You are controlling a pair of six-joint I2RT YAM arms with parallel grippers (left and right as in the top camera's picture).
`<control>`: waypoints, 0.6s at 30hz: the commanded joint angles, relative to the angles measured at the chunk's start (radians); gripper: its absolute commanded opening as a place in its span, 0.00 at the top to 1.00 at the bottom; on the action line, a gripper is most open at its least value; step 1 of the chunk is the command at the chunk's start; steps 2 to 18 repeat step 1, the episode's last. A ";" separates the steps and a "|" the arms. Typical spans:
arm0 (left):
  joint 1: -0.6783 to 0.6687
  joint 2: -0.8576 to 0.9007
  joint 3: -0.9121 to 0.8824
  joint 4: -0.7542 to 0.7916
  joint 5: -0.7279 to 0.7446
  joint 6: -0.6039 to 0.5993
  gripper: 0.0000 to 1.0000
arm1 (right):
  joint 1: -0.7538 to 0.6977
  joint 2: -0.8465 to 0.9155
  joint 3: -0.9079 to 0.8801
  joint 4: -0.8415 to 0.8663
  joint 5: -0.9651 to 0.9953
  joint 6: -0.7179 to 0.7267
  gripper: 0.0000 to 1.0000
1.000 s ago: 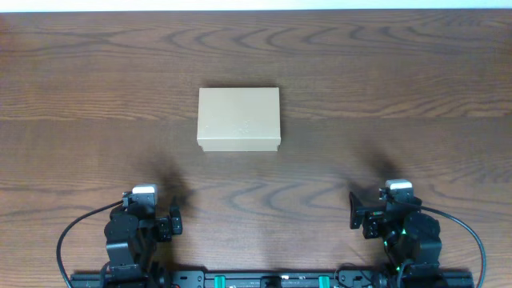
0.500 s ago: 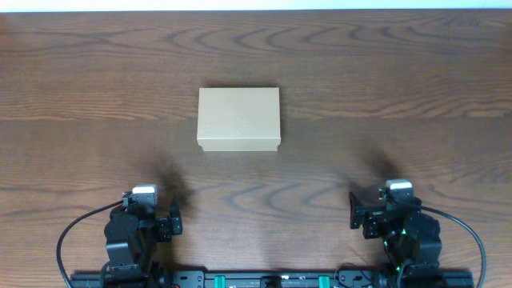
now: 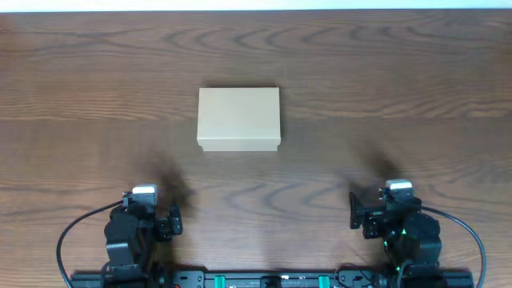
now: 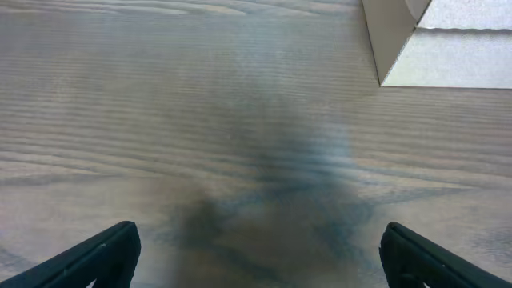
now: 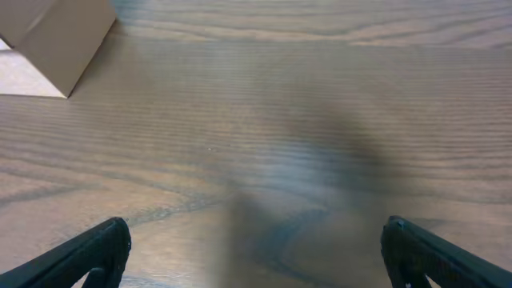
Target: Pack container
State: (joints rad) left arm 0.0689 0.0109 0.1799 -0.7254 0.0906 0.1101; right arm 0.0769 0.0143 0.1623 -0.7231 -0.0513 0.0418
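Nothing has moved since the earlier overhead views: box, arms and both pincers lie as they did. Item one, the container [image 3: 239, 118]: a plain tan cardboard box, rectangular, lid down flat, standing square on the wood-grain table [image 3: 400, 96], a little left of the table's middle and well apart from both of my arms. Item two, my left pincer [image 3: 172, 224]: parked low at about 7 o'clock on the table in the overhead view, jaws spread wide with nothing between them. In the left wrist view the two dark fingertips [image 4: 104, 252] stand at the lower corners with bare wood and a soft shadow between, and a corner of the container [image 4: 448, 48] shows at 1 o'clock, far from the fingers. Item three, my right pincer [image 3: 356, 218]: parked at about 5 o'clock on the table, jaws likewise spread wide and holding nothing. In the right wrist view its fingertips [image 5: 96, 248] sit at the lower corners over bare wood, and the container [image 5: 48, 36] shows as a corner at 11 o'clock, well apart. Item four, black cables [image 3: 68, 236]: one loops out from each arm's wrist toward the near edge. Nothing else lies on the table.
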 commanded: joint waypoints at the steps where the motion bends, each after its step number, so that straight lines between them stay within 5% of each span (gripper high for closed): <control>1: -0.004 -0.006 -0.016 -0.006 -0.005 0.018 0.05 | 0.002 -0.009 -0.002 -0.008 -0.001 0.013 0.01; 18: -0.004 -0.006 -0.016 -0.006 -0.005 0.018 0.05 | 0.002 -0.009 -0.002 -0.008 -0.001 0.013 0.01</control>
